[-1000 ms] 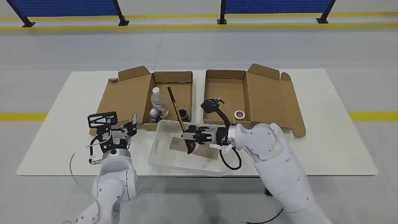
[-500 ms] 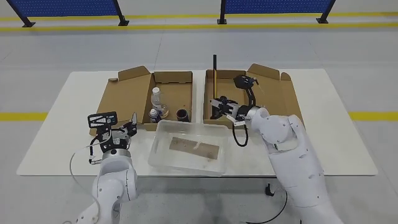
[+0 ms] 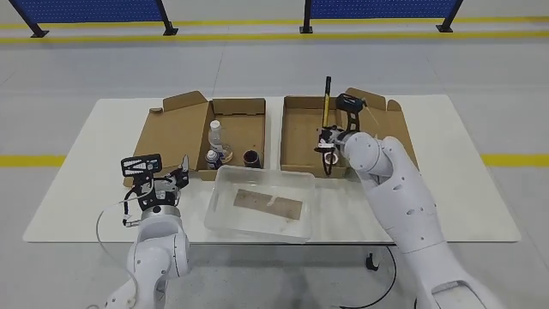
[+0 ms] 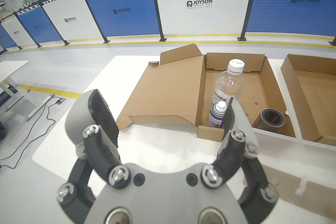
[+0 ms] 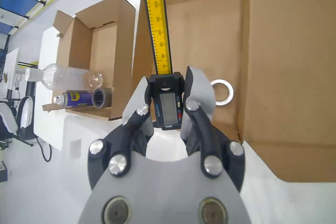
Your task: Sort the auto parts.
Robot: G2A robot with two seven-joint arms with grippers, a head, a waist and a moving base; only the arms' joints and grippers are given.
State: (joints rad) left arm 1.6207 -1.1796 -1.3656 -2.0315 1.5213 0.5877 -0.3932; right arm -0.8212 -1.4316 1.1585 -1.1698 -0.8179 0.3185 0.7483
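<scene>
My right gripper [image 5: 168, 78] is shut on the black display body of a digital caliper [image 5: 155, 12] with a yellow scale. It holds the caliper above the right cardboard box [image 3: 302, 137], with the scale [image 3: 326, 103] pointing toward the far edge of the table. A pale metal ring [image 5: 222, 92] lies on that box's floor. The left cardboard box [image 3: 244, 112] holds a clear bottle [image 4: 229, 83], a blue spray can [image 4: 217, 114] and a dark cylinder [image 4: 271, 118]. My left gripper [image 4: 162, 101] stands open above the table's near left part, with nothing between its fingers.
A clear plastic tray [image 3: 232, 215] sits in front of the two boxes, with a brownish patch on its floor. Both boxes have open flaps spread outward. Bare white table lies to the far left and far right.
My right arm lifted the caliper out of the clear tray and carried it back and to the right, over the right box. The left arm has not moved.
</scene>
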